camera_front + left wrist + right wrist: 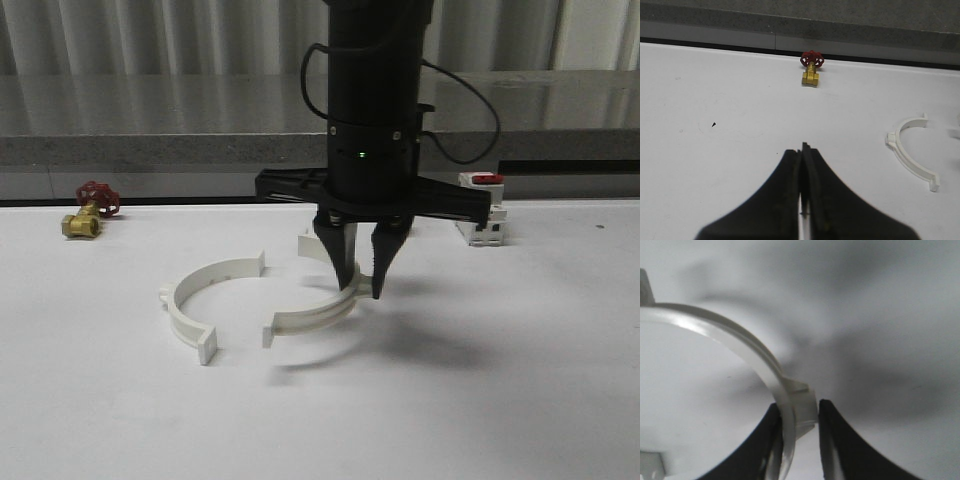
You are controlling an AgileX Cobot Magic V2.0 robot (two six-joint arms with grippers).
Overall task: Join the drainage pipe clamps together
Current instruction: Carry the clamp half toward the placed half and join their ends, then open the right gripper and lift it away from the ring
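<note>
The right pincer (362, 278) reaches down near the middle of the white bench (520, 400), its fingers clamped on the arc of the right half-ring (318, 316), gripping the band from both sides. The left half-ring (200, 300) lies flat just beside it, toward the bench's left edge, their open sides facing, end tabs apart. The left pincer (804, 152) hovers over bare bench with fingers pressed together, holding nothing. A brass valve (88, 210) sits near the far left edge, a white block (482, 212) at the far edge.

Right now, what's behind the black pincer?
Behind the right pincer stands a white switch block with a red top, and the far tab of the half-ring it grips. The arm covers the rest.
</note>
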